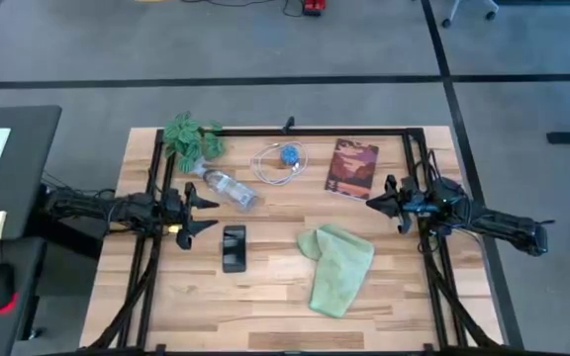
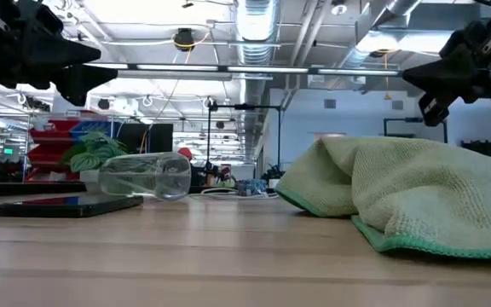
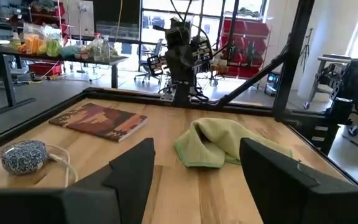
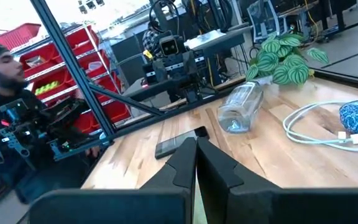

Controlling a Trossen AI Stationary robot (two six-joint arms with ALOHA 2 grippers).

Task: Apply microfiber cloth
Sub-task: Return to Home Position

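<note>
Left gripper (image 1: pixel 211 214) near phone (image 1: pixel 234 247) and bottle (image 1: pixel 231 188), microfiber cloth (image 1: pixel 339 269) apart

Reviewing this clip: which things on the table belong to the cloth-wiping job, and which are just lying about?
Part of the job:
- microfiber cloth, crumpled on the table
- black phone, lying flat
- clear bottle, on its side

Just lying about:
- plant
- white cable, with a blue patterned object in its loop
- book

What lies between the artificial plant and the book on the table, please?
A coiled white cable with a blue patterned object, seen in the high view between plant and book.
</note>
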